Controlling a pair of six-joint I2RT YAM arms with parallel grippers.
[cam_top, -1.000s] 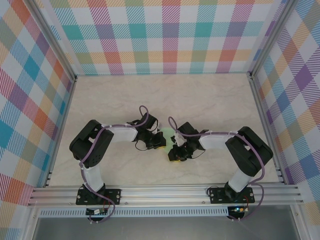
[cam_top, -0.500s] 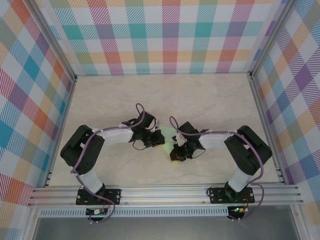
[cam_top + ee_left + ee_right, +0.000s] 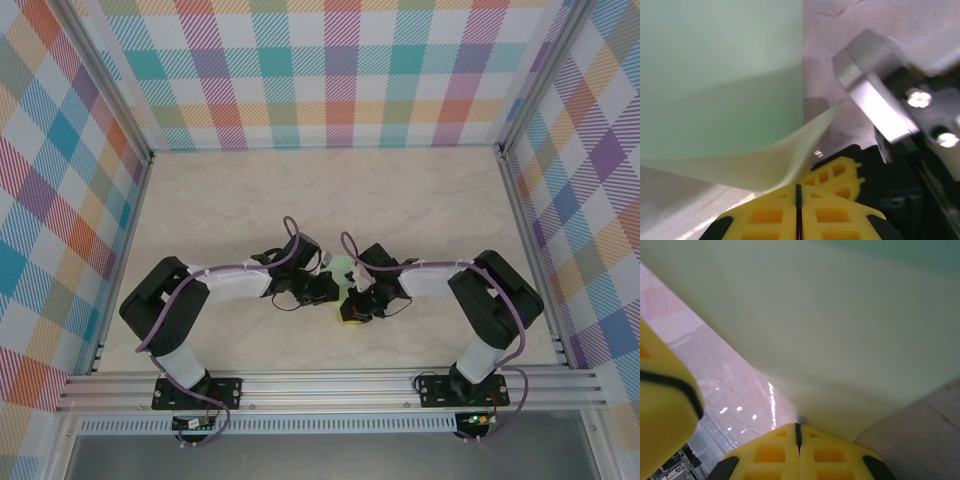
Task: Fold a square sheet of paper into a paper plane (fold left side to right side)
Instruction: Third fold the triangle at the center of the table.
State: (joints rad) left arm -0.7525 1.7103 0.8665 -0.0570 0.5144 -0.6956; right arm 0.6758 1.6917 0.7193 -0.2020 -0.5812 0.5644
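- The square sheet of paper (image 3: pixel 720 75) is mostly lifted off the marble, curled up between the two grippers, so by my reading you're in the left-to-right fold and the flap isn't over yet.
- From the top camera the sheet sits mid-table, with both wrists crowded on it: one at its 8 o'clock, the other at its 6 o'clock.
- The left gripper (image 3: pixel 796 192) has its yellow jaws pressed together, seam closed. The lifted edge runs straight down into the tips, so it looks pinched on the sheet.
- The right gripper (image 3: pixel 797 432) is closed tight too. The sheet bellies up over it from 12 to 3 o'clock and dips behind the tips, but I can't tell whether any paper is between them.
- The tips are nearly touching, and the right one's finger shows at 2 o'clock in the left wrist view.
- Your next move, I'd judge: carry the pinched edge across toward 3 o'clock in a low arc, line it up edge to edge, then press the crease. Watch for the grippers colliding or the thin paper tearing.
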